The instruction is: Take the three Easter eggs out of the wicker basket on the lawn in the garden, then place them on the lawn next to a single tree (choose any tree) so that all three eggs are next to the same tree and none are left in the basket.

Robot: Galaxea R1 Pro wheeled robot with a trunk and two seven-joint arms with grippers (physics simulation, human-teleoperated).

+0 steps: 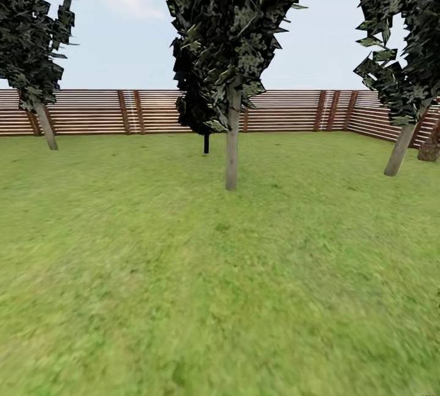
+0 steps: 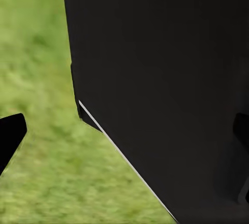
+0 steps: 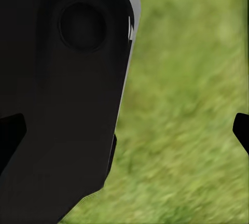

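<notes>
Looking out from the head view, you've got the lawn (image 1: 220, 298) rolling away to a brown slat fence (image 1: 91, 112), and dead ahead stands the tree (image 1: 231, 139) with its slim, straight grey trunk and ragged dark crown. A near-black conifer (image 1: 198, 102) sits just behind it to the left, and two leaning trunks flank the scene, one far left (image 1: 46, 124) and one far right (image 1: 403, 145). That centre tree is the relation your next move turns on: it lies straight forward of you, upright, well apart across open grass, so neither arm is meaningfully nearer to it. My guess is you're in transit, and I honestly can't say how far along the task is, since I can't spot any eggs, only the basket at the far right edge. On the left wrist view, the left tool (image 2: 127, 136) shows dark finger tips at the two edges of the frame, set wide apart with nothing pinched between them, and a big black slab of the robot's own body (image 2: 166, 79) sits close in front over blurry grass. The right tool (image 3: 124, 130) is the same story: tips spread to both edges, nothing held, with a dark rounded robot part (image 3: 67, 89) beside it. If the tree is your drop spot, just roll straight forward.
</notes>
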